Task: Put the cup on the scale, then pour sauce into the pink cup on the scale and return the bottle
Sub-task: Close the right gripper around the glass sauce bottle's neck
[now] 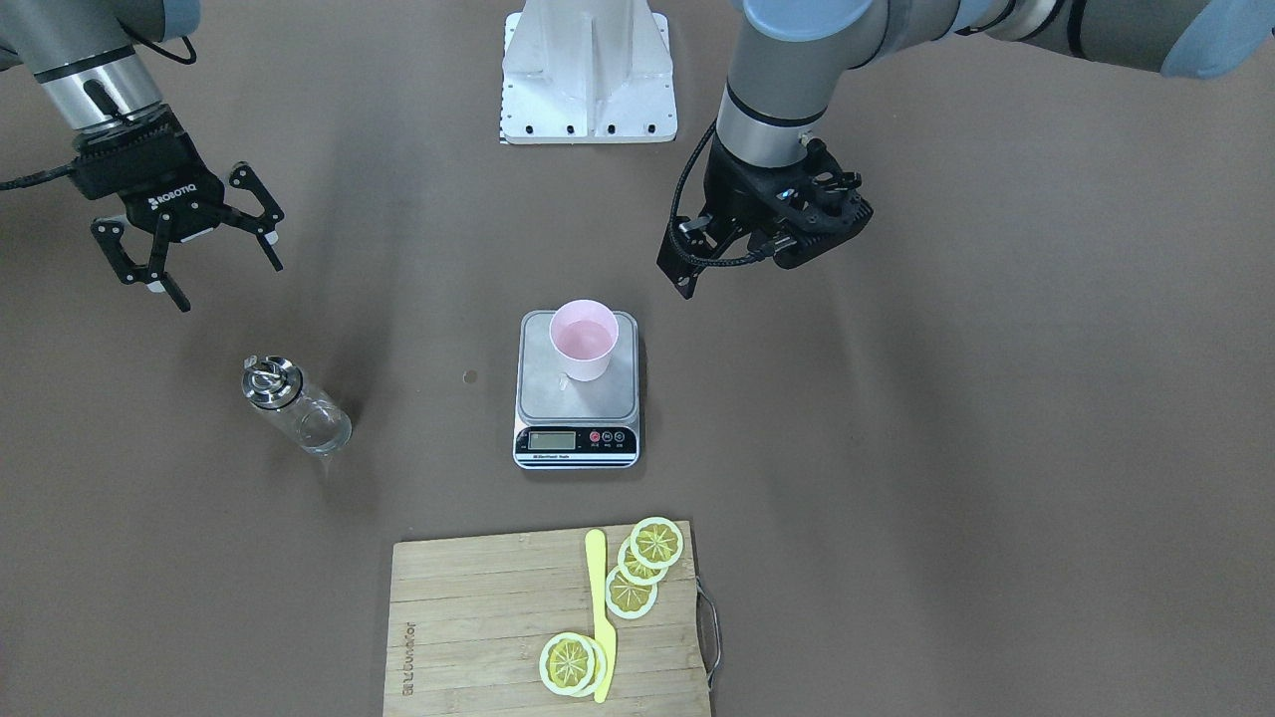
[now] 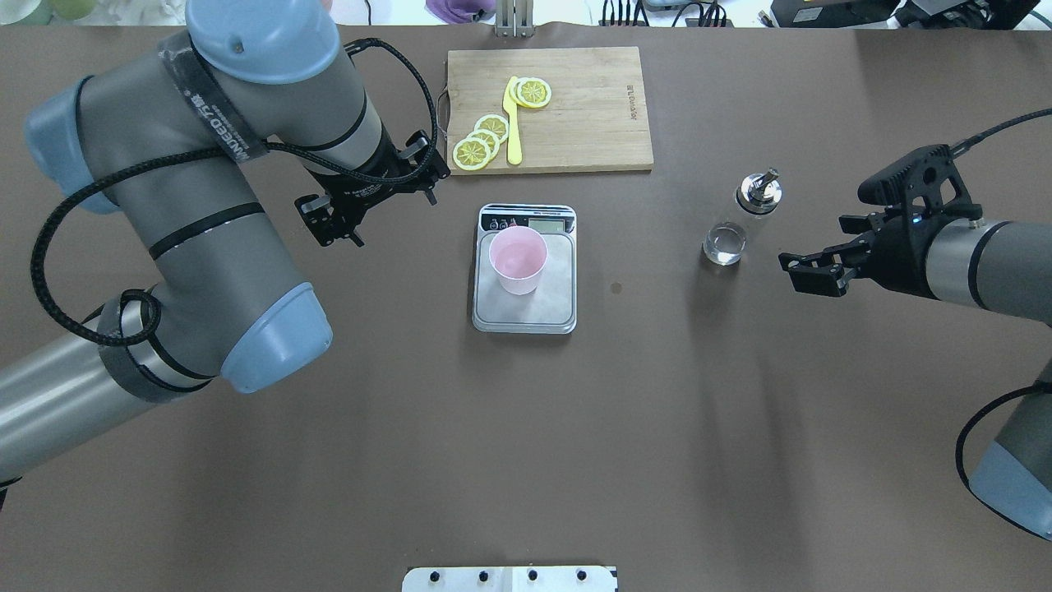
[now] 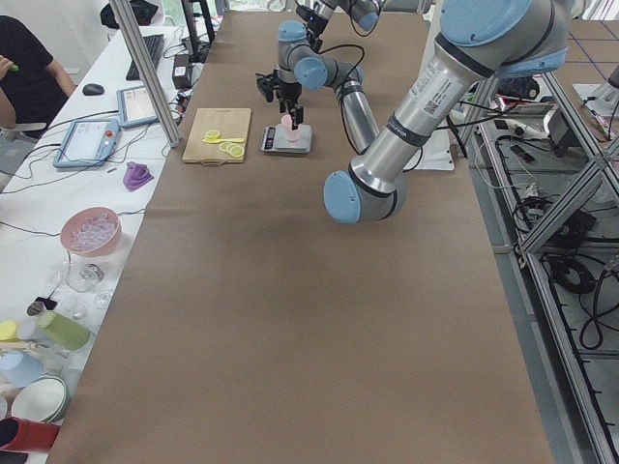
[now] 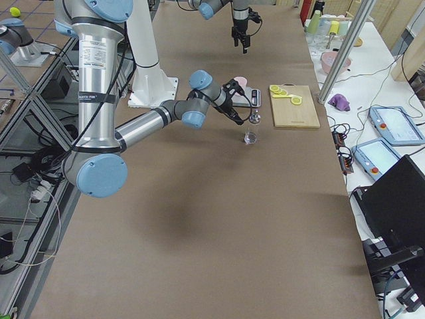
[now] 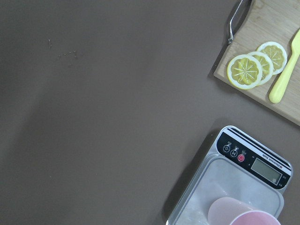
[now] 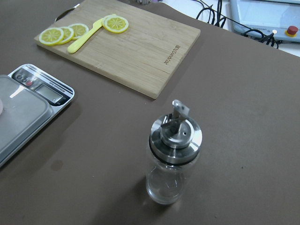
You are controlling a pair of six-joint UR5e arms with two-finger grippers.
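Front-facing view: the right gripper (image 1: 230, 286) hangs empty with its jaws spread wide. The bottle (image 1: 296, 406) stands upright near it, on the operators' side, well apart from the cup (image 1: 584, 339) on the scale (image 1: 577, 398).

Overhead view: the bottle lies ahead of the right fingertips and slightly farther out. The left gripper (image 2: 337, 222) is beyond the scale, so the right arm is nearer. The left jaws are wide open.

Right wrist view: the bottle sits centred, its long axis vertical.
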